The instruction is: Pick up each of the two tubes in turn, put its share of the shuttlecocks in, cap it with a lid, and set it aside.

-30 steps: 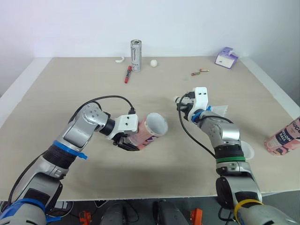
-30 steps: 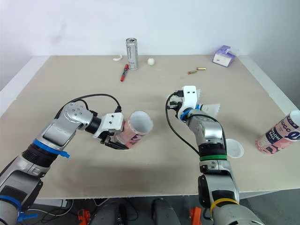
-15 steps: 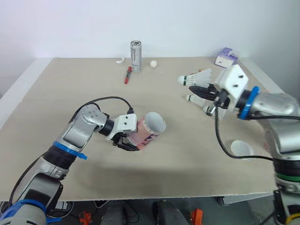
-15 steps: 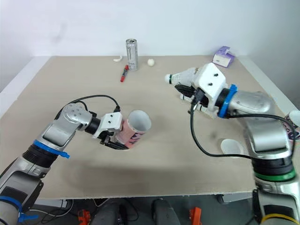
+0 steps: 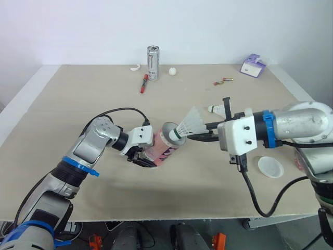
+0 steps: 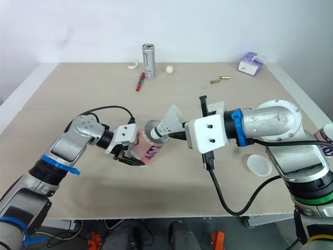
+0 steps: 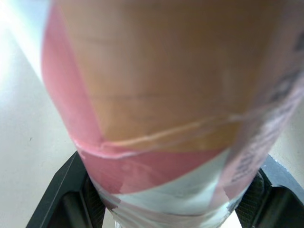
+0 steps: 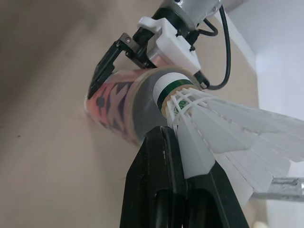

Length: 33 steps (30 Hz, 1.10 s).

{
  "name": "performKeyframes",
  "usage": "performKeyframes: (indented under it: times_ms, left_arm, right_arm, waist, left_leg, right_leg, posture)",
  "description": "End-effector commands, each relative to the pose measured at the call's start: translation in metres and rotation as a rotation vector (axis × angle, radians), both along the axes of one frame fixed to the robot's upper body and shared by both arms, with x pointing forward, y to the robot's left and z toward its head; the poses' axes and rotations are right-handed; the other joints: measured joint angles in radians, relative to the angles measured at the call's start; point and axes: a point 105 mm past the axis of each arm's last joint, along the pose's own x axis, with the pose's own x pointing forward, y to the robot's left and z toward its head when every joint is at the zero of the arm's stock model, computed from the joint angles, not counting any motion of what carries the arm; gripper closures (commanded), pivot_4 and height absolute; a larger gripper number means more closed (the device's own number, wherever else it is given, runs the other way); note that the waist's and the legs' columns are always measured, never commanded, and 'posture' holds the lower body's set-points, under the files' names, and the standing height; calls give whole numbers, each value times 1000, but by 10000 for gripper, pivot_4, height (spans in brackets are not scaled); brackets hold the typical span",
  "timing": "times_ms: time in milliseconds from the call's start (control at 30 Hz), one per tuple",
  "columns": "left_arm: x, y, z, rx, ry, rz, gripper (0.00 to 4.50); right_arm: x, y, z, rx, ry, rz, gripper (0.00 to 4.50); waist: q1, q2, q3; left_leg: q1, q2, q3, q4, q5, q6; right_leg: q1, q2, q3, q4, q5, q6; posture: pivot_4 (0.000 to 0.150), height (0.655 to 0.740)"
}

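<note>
The left gripper [image 5: 141,157], forearm angled inward, clamps the tilted tube [image 5: 162,151], while the right gripper [image 5: 198,137], reaching leftward, pinches a shuttlecock [image 5: 190,122] at its mouth.

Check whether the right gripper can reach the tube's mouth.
Probably yes: the right gripper holds a shuttlecock with its cork at the open mouth of the tube; nothing lies between.

Left wrist view: tube [image 7: 161,118] too close, blurred, both ends cut off, print unreadable. From the head, left tool [image 5: 141,159] mostly visible, only its finger tips partly hidden by the tube. Cork of shuttlecock [image 5: 188,125] sits at the tube mouth; can't tell if it's past the rim. Its feather ends run off the right wrist view. The second shuttlecock [image 5: 217,109] is partly behind right tool [image 5: 196,134]. The second tube [image 6: 327,139] is cut by the frame edge. Two small items [image 5: 222,80] on the far tabletop [image 5: 78,104]: too small to identify.
</note>
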Motion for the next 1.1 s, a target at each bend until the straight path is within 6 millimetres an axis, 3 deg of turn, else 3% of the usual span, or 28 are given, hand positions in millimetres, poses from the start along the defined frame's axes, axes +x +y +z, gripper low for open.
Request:
performKeyframes:
  times_ms: [33,267,400,467,500,533,600,633,700,733,833,933,1000,1100]
  left_arm:
    - [-3,4,-17,57,42,20,15153]
    - [-4,6,-19,60,45,29,15153]
    - [-5,7,-20,64,48,29,15153]
    - [-5,7,-20,64,47,29,15153]
    - [-4,7,-20,65,47,29,15153]
    - [-4,6,-20,65,47,29,15153]
    - [-4,6,-20,66,46,28,15153]
    - [-4,6,-20,66,46,27,15153]
    - [-4,6,-20,67,46,26,15153]
    - [-4,7,-20,67,45,25,15153]
    - [-4,6,-20,67,46,23,15153]
    - [-6,6,-20,67,49,16,15153]
    - [-7,6,-20,68,50,13,15153]
    - [-7,6,-20,69,51,10,15153]
  right_arm:
    - [1,5,8,-12,-49,18,43939]
    - [0,10,7,-36,-52,42,43939]
    - [-2,12,12,-18,-34,44,33145]
    - [-3,10,14,-15,-26,40,22216]
    - [-3,10,14,-14,-24,37,22216]
    - [-3,9,15,-11,-23,33,17014]
    - [-3,8,15,-4,-18,25,13578]
    - [-2,6,17,16,-7,14,6443]
    - [2,1,22,142,71,-56,5783]
    - [6,-5,24,226,133,-114,291]
    - [32,-41,24,513,269,-366,291]
    - [62,-110,2,791,281,-736,291]
    - [69,-146,-11,927,280,-903,291]
    - [73,-176,-25,1042,304,-1035,291]
  waist:
    - [0,0,0]
    - [1,0,0]
    - [1,0,0]
    - [1,0,0]
    - [1,0,0]
    - [0,0,0]
    - [0,0,0]
    - [0,0,0]
    - [1,0,0]
    - [1,0,0]
    - [2,-2,-1]
    - [2,-3,-2]
    - [3,-4,-2]
    - [-2,1,-3]
  left_leg:
    - [0,0,0,0,0,0]
    - [0,0,-1,0,0,0]
    - [0,0,-1,0,0,0]
    - [0,0,-1,0,0,0]
    - [0,0,-1,0,0,0]
    - [0,0,-1,0,0,0]
    - [0,0,-1,0,0,0]
    - [0,0,-1,0,0,0]
    - [0,0,-1,0,0,0]
    - [0,0,-1,0,0,0]
    - [-1,0,-1,0,0,0]
    - [0,-1,-2,0,0,0]
    - [-1,-1,-2,0,0,0]
    - [-1,-5,-2,-1,0,0]
  right_leg:
    - [0,0,0,0,0,0]
    - [0,0,-1,0,0,0]
    - [0,0,-1,0,0,0]
    - [0,0,-1,0,0,0]
    - [0,0,-1,0,0,0]
    - [0,0,-1,0,0,0]
    - [0,0,-1,0,0,0]
    - [0,0,-1,0,0,0]
    - [0,0,-1,0,0,0]
    - [0,0,-1,0,0,0]
    - [0,0,-1,0,0,-1]
    - [1,-2,-2,0,0,0]
    - [1,-2,-2,0,0,0]
    - [0,-4,0,0,2,3]
  posture:
    - [1500,7400]
    - [1500,7400]
    - [1500,7400]
    - [1500,7400]
    - [1500,7400]
    - [1500,7400]
    - [1500,7400]
    - [1500,7400]
    - [1500,7400]
    - [1500,7400]
    - [1500,7400]
    - [1500,7400]
    - [1500,7400]
    - [1500,7400]
